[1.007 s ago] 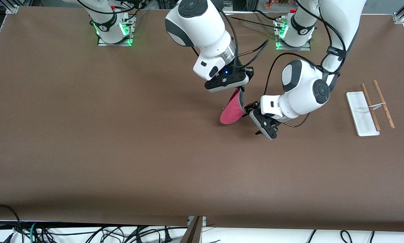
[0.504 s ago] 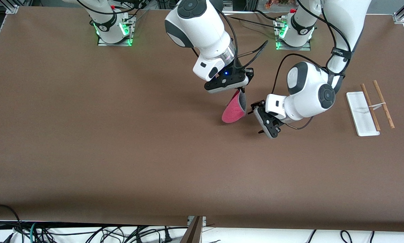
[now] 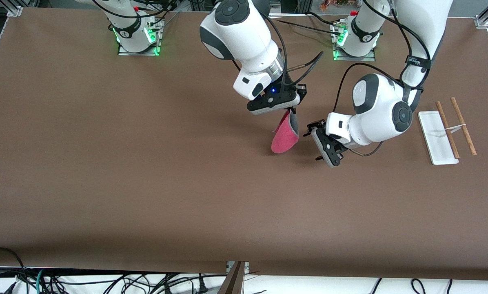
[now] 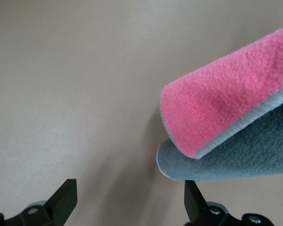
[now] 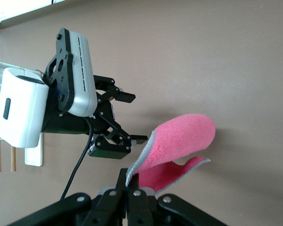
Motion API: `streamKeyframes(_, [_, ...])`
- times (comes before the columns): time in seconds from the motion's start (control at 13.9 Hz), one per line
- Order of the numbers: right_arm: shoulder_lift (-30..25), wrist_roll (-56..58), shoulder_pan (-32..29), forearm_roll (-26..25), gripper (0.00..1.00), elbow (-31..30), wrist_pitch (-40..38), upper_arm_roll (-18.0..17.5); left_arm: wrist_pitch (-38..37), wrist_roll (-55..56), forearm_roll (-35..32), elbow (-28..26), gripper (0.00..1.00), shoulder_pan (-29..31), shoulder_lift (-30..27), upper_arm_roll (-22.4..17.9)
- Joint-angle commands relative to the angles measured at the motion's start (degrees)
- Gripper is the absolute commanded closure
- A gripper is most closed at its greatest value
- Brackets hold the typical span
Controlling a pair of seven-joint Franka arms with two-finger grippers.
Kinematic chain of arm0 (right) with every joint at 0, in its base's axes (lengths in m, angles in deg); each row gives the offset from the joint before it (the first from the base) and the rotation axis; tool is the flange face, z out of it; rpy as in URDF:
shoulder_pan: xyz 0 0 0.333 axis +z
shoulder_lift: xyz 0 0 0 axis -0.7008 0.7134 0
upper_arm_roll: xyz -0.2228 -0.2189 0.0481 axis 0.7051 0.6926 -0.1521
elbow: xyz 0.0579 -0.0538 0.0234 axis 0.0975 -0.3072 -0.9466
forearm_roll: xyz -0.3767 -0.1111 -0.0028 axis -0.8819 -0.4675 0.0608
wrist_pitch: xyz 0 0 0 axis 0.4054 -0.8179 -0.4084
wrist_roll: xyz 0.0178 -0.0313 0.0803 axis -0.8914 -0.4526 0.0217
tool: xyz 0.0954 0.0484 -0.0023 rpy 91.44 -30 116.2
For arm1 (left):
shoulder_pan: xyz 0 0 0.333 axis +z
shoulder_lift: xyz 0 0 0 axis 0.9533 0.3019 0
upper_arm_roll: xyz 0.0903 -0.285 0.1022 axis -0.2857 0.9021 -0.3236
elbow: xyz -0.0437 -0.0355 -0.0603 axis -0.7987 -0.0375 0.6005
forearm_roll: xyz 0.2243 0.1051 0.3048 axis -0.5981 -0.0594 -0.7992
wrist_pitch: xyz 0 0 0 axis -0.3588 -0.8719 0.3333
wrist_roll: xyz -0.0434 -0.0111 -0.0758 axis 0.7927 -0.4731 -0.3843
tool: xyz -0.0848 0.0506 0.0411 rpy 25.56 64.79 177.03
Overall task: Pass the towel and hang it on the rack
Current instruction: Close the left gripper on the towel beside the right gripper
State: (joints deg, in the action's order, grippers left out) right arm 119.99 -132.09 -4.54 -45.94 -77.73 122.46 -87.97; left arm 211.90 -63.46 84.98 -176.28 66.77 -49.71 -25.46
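The towel (image 3: 285, 136) is held off the worktop (image 3: 146, 183) over its middle, hanging folded with the pink face outward. It is pinched by its upper edge in the right tool (image 3: 289, 110), whose fingers are pressed together on it. The left tool (image 4: 127, 200) is held at about 3 o'clock of the towel, spread wide and holding nothing. The rack (image 3: 433, 136) is seen lying at 3 o'clock again, at the left arm's end of the worktop, well apart from both tools.

Only a narrow strip of cloth is gripped, so a slip is judged possible if the towel is tugged. In the left wrist view the hanging fold is seen off toward one finger (image 4: 193, 200) rather than centred in the gap, so a closing could catch only the edge or miss. If the right tool is released before a firm hold is taken, the towel is likely dropped.

Compared with a second ago, the left tool is found shifted toward 3 o'clock, with a clear gap opened to the towel. The towel is shifted slightly the same way, and the rack is unmoved.
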Motion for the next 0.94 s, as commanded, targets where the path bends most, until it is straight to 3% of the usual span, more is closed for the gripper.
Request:
streamKeyframes(0.0, [0.46,0.18,0.04,-0.02,1.00,0.77,0.41,-0.26,-0.43,0.95,2.99,0.16,0.00,-0.58,-0.68,0.30])
streamKeyframes(0.86, [0.90,0.97,0.13,-0.02,1.00,0.77,0.67,-0.26,5.29,0.26,5.02,1.04,0.00,-2.52,1.70,1.88])
